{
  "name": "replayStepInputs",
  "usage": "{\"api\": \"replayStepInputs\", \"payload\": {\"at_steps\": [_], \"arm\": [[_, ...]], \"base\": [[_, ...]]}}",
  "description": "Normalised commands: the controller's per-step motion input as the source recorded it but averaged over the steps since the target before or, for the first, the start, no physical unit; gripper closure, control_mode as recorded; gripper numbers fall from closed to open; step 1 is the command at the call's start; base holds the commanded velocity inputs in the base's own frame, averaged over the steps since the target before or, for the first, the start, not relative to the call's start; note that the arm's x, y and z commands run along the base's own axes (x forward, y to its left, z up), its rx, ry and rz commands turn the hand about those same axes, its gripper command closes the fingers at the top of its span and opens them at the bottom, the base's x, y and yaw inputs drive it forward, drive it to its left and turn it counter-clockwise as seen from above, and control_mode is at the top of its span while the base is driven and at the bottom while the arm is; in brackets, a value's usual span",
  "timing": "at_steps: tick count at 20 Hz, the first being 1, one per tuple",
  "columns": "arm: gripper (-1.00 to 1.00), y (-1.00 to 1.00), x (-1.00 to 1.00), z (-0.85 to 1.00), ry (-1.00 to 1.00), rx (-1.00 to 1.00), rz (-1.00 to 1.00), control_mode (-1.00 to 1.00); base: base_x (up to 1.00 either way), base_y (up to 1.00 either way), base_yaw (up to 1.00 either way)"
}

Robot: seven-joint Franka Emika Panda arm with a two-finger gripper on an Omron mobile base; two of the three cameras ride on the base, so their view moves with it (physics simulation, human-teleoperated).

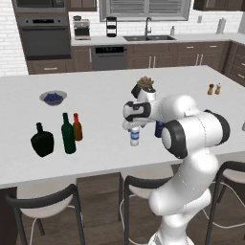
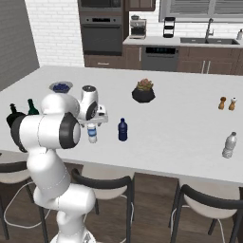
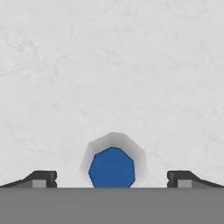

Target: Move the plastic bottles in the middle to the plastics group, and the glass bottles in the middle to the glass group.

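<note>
Clear bottle [image 3: 112, 166] stands upright directly beneath your hand [image 3: 112, 180] — fingers spread wide either side, nothing gripped; descend straight down.

Bare counter [image 1: 100, 115] lies open at frame centre; the dark blue bottle [image 2: 122, 130] stands just right of the clear bottle [image 2: 92, 133].

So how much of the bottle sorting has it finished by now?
The tall dark green glass bottle already stands beside the squat black flask and amber bottle. The open gripper hovers over the small clear blue-labelled plastic bottle. That and the dark blue bottle remain mid-counter.
</note>
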Motion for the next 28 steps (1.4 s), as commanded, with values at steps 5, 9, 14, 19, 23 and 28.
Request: {"api": "replayStepInputs", "payload": {"at_steps": [5, 9, 14, 19, 23, 28], "arm": [[-1.00, 0.03, 0.01, -0.04, -0.04, 0.00, 0.00, -1.00], [-1.00, 0.00, 0.07, -0.04, -0.06, 0.00, 0.00, -1.00], [-1.00, 0.00, 0.07, -0.03, -0.05, 0.00, 0.00, -1.00], [1.00, 0.00, 0.00, 0.00, 0.00, 0.00, 0.00, -1.00], [1.00, 0.00, 0.00, 0.00, 0.00, 0.00, 0.00, -1.00], [1.00, 0.00, -0.07, 0.00, 0.00, 0.00, 0.00, -1.00]], "base": [[0.00, 0.00, 0.00], [0.00, 0.00, 0.00], [0.00, 0.00, 0.00], [0.00, 0.00, 0.00], [0.00, 0.00, 0.00], [0.00, 0.00, 0.00]]}}
